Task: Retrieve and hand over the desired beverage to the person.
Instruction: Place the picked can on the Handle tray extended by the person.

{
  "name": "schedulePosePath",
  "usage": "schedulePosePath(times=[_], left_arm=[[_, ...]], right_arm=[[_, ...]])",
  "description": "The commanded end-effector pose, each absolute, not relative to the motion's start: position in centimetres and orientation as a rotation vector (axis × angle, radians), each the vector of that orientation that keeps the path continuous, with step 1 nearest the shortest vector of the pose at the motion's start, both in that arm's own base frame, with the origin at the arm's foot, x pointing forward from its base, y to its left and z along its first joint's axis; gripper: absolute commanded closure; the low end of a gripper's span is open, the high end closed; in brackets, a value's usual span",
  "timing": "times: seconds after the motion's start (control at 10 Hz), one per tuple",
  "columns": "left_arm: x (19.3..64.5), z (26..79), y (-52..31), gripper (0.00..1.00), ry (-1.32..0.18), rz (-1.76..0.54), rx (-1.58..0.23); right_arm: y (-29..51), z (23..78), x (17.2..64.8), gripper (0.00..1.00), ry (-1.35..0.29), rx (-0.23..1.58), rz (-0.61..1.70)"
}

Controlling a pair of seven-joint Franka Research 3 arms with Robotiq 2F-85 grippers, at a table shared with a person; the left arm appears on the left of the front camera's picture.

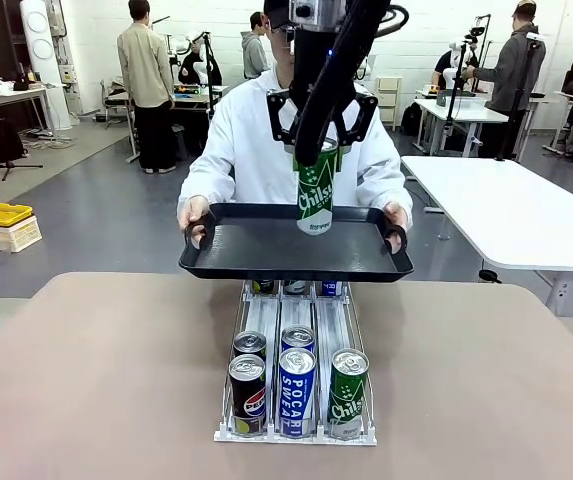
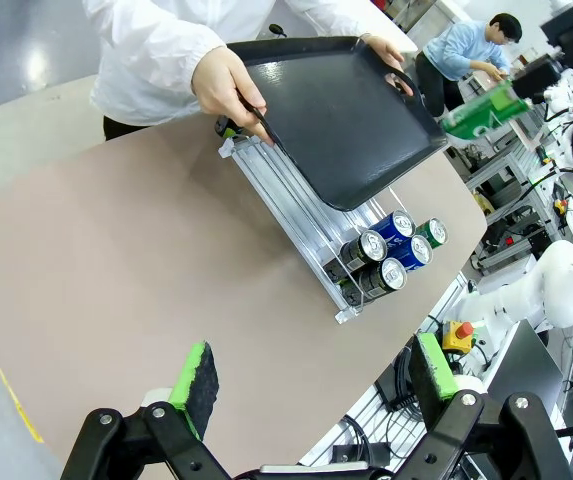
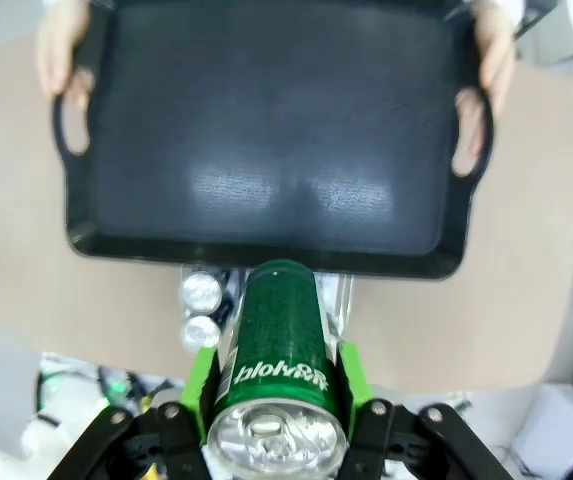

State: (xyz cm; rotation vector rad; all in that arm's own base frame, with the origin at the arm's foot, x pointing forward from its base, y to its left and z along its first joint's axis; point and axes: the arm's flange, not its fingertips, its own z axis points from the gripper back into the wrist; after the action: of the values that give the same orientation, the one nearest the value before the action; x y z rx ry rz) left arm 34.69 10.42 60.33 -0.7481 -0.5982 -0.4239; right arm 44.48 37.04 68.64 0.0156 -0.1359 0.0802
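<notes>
- Right gripper (image 1: 318, 150): clenched on a green Chilsung can (image 1: 316, 195), pads on either side of the body, can upright with its top toward the wrist. From the right wrist view the pull-tab end sits between the pads (image 3: 202, 385).
- Directly beneath and just beyond this gripper: a flat black tray (image 1: 256, 250), held level by the person in a white hooded jacket (image 1: 256, 140), one hand (image 1: 194, 214) at each handle end.
- Can hangs over the part of the tray nearest the gripper. From the left wrist view it looks clear of the tray floor; contact cannot be confirmed from the front.
- Below the tray, nearer than the gripper: dispenser rack (image 1: 296, 320) on the surface (image 1: 86, 380), front row Pepsi (image 1: 247, 395), Pocari Sweat (image 1: 296, 390), another Chilsung (image 1: 347, 392).
- Left gripper (image 2: 313, 372): released, jaws wide, nothing between them, hovering over bare surface well apart from the rack.

Progress, as judged: retrieval done, can carried to the person. Left: lower onto the tray, let go, draw back. Handover not yet complete.
</notes>
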Motion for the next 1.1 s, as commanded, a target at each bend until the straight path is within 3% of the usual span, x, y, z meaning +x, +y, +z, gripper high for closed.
schedulePosePath(times=[0.0, 0.6, 1.0], left_arm=[[34.7, 60.3, 10.5, 0.00, -0.613, -0.440, -0.758], [34.7, 60.3, 10.5, 0.00, -0.613, -0.440, -0.758], [34.7, 60.3, 10.5, 0.00, -0.613, -0.440, -0.758]], right_arm=[[37.6, 69.1, 48.1, 0.42, -0.155, 0.045, 0.078], [38.3, 63.6, 56.6, 0.42, -0.002, 0.087, 0.025], [39.0, 61.6, 58.0, 0.42, 0.067, 0.076, 0.027]])
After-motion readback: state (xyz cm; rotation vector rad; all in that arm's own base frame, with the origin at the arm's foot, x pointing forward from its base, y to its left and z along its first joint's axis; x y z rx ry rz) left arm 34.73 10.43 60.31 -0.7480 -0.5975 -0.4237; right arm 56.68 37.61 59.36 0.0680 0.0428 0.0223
